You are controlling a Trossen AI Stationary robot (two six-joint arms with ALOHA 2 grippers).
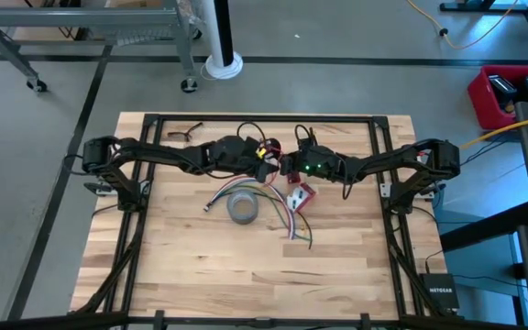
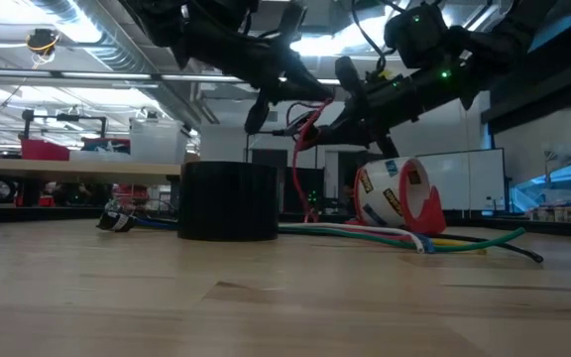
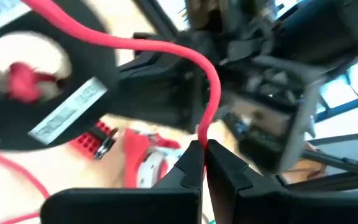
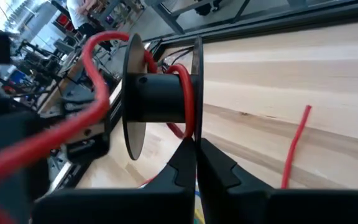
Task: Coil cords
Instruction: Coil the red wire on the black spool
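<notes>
Both arms meet above the table's middle. A thin red wire [image 3: 166, 46] runs from my left gripper [image 3: 204, 149], which is shut on it, to a black spool [image 4: 160, 96], where it lies in turns around the barrel. My right gripper [image 4: 196, 149] is shut on that spool. In the low view the wire [image 2: 296, 149] hangs from the grippers down to the table. A loose red length [image 4: 297, 149] shows beyond the spool. In the high view the grippers sit close together, left [image 1: 266, 160] and right [image 1: 287, 166]. My left gripper pinches the red wire [image 3: 202, 129] between its two fingertips, coming from the table's left and slanting slightly down. The wire curves away from the fingers to the spool and part of it hangs down to the table. My right gripper pinches the rim of one spool flange [image 4: 196, 132] between its two fingers, coming from the table's right and slanting slightly down. The spool is lifted clear of the table, its axis about level.
Under the grippers lie a grey tape roll [image 1: 243, 208], a red tape dispenser [image 1: 301, 195] and a bundle of coloured wires [image 1: 287, 220]. A dark glasses-like thing [image 1: 183, 135] lies at the far left. Bare wood spreads toward the near edge [image 1: 246, 284].
</notes>
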